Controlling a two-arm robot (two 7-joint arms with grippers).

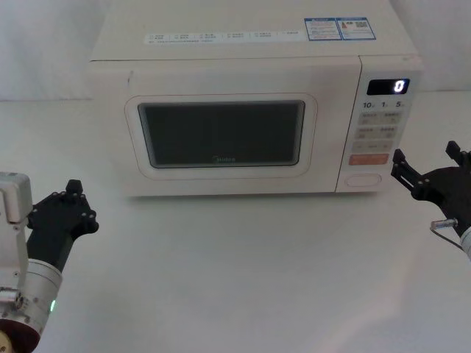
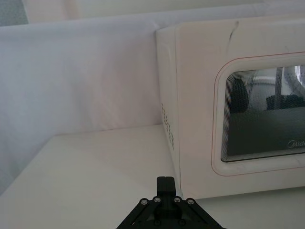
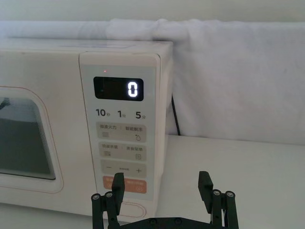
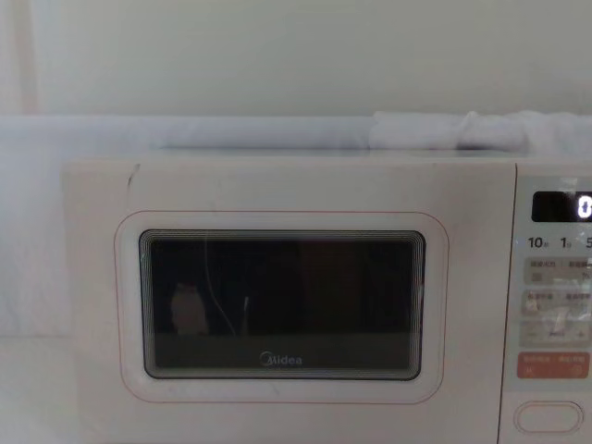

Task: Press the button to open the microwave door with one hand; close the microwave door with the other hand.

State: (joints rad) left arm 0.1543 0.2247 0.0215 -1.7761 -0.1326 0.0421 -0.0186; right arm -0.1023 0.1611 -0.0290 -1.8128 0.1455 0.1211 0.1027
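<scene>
The cream microwave (image 1: 250, 51) stands at the back of the table, its display reading 0. Its door (image 1: 221, 184) with the dark window lies flush and closed, also seen in the chest view as the door (image 4: 277, 185). At the foot of the control panel is the pill-shaped button (image 1: 364, 179), (image 4: 548, 417), (image 3: 136, 209). My right gripper (image 1: 427, 163), (image 3: 161, 183) hovers open just right of and in front of the panel, level with the button and apart from it. Near the microwave's front left corner my left gripper (image 1: 76, 193), (image 2: 165, 183) is shut and holds nothing.
An orange-red key (image 1: 368, 159) sits just above the button, under small grey keys. White cloth (image 2: 86, 76) hangs behind and beside the oven, and a black cable (image 3: 175, 119) runs down behind its right side. The white table (image 1: 235, 272) stretches in front.
</scene>
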